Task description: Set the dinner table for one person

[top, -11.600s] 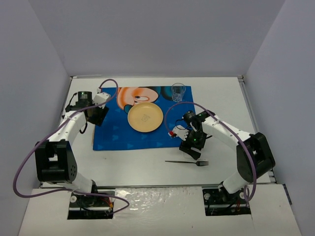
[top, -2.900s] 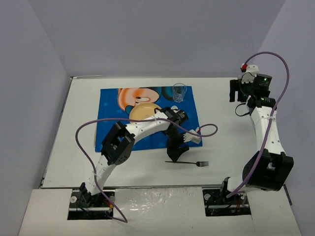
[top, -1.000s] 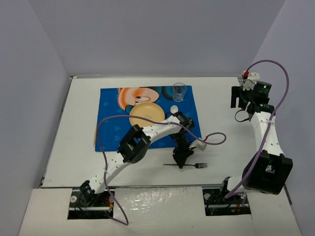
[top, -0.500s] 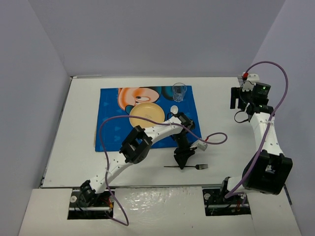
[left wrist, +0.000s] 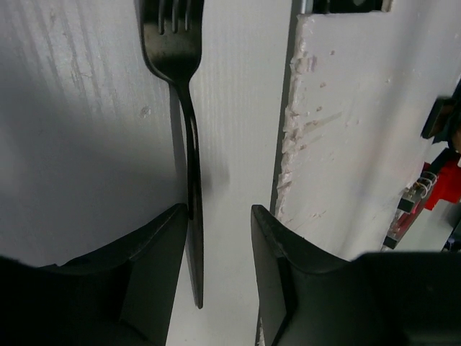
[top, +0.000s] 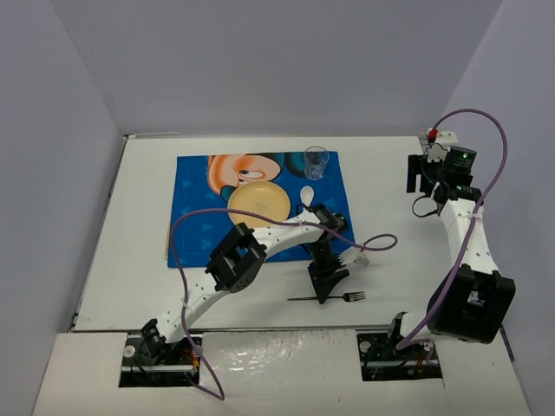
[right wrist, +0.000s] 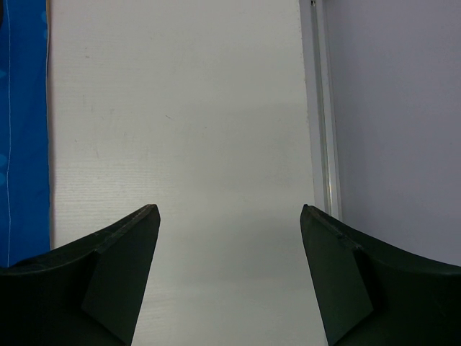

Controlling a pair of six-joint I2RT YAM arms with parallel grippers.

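Across the whole top view spreads the white table [top: 381, 173], which carries everything else; its near edge is cut by the two arm bases. On its left-centre lies a blue cartoon placemat [top: 195, 217], whose printed face is partly covered and whose near right corner is hidden under the left arm.

The left pincer [top: 324, 282] hangs low over bare table just off that corner. Its wrist view shows the jaws parted [left wrist: 220, 216], gripping nothing. The right pincer [top: 424, 178] sits far right near the table edge, small and dark from above. Its own camera shows it spread wide [right wrist: 230, 216] over bare white, with a strip of blue at the left border.

A yellow plate [top: 257, 200] rests on the placemat, and a clear glass [top: 316, 162] stands at the far right corner. A black fork [top: 334, 297] lies flat on the table. Its handle [left wrist: 189, 144] runs between the left fingers, close against one, and the tine tips are cut off at the top. A white spoon [top: 306, 196] lies beside the plate, its handle hard to make out.
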